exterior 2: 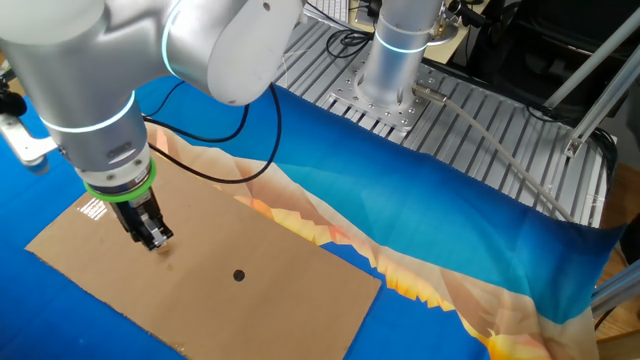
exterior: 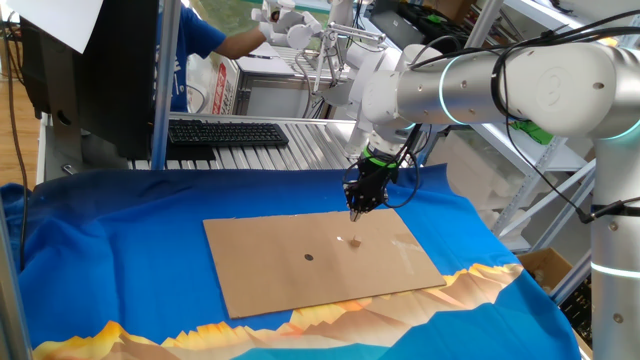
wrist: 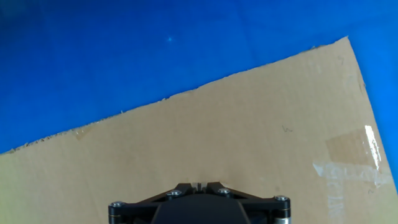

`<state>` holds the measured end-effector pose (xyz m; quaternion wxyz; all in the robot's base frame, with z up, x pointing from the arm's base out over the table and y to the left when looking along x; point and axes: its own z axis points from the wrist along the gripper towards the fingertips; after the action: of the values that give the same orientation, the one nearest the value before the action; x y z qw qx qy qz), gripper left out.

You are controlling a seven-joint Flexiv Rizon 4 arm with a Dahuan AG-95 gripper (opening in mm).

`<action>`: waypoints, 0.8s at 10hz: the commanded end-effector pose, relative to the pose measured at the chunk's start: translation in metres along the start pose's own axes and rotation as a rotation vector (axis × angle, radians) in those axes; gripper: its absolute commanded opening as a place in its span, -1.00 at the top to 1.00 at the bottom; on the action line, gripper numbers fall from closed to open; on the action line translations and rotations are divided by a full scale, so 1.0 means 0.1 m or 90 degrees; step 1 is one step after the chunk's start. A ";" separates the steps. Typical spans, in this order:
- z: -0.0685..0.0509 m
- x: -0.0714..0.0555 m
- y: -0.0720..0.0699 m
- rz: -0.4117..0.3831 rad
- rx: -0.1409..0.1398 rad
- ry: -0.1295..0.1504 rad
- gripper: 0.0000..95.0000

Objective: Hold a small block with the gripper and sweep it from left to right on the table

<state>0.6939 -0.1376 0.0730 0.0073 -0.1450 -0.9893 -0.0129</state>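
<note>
The gripper is hanging over the cardboard sheet with fingers looking narrowed, the grip unclear; no small block can be made out below on that sheet; lowering and sweeping seemingly come next.

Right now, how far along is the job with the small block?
Done: the pincer is over the cardboard sheet, near its far edge. In hand: unclear. A faint mark, but no block that I can make out, shows on the sheet under the tip, and I cannot tell if anything is gripped. Left: the left-to-right sweep seems not yet done.
</note>
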 end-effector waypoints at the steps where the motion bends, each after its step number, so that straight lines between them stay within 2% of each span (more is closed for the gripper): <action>1: 0.00 0.00 0.00 0.005 -0.010 0.005 1.00; 2: 0.00 0.00 0.00 0.014 -0.011 0.006 1.00; 4: 0.00 0.00 0.00 0.044 -0.003 0.007 1.00; 7: 0.00 0.00 0.00 0.060 0.033 0.009 1.00; 8: 0.00 0.00 0.00 0.069 0.029 0.011 1.00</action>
<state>0.6938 -0.1368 0.0733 0.0180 -0.1943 -0.9806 0.0155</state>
